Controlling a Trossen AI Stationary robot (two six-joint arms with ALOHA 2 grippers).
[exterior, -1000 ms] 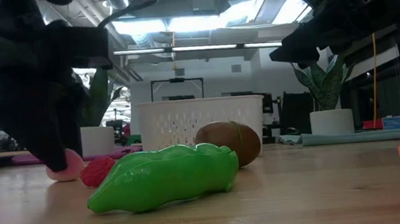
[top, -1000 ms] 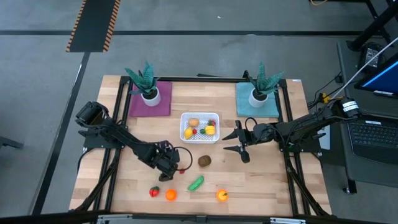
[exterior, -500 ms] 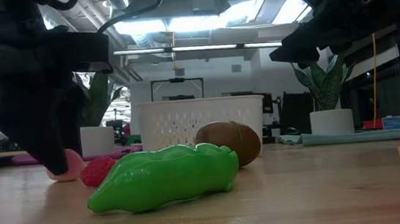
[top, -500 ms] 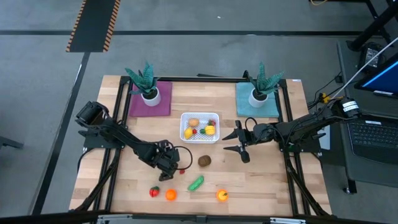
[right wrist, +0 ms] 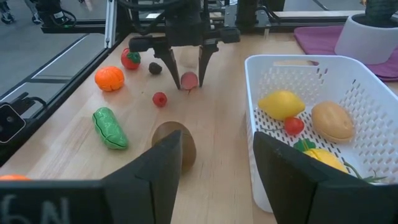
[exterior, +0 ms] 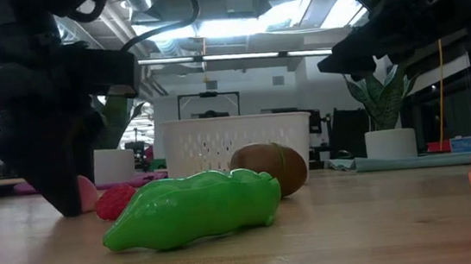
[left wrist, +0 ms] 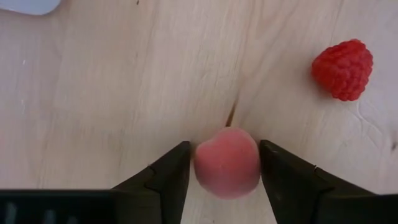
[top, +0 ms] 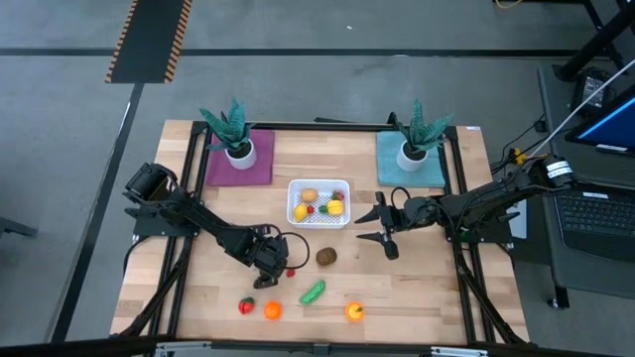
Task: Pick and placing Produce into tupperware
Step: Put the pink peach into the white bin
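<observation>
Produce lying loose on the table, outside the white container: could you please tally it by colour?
Red: 2, tomato and raspberry
Orange: 2, orange pieces
Green: 1, green piece
Brown: 1, kiwi
Pink: 1, peach
Dark: 1, dark piece
Total: 8

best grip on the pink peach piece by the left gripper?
Across its round middle, from straight above. The pink peach sits on the table between the open left gripper's fingers, one on each side; the raspberry lies apart, so closing looks unobstructed.
</observation>
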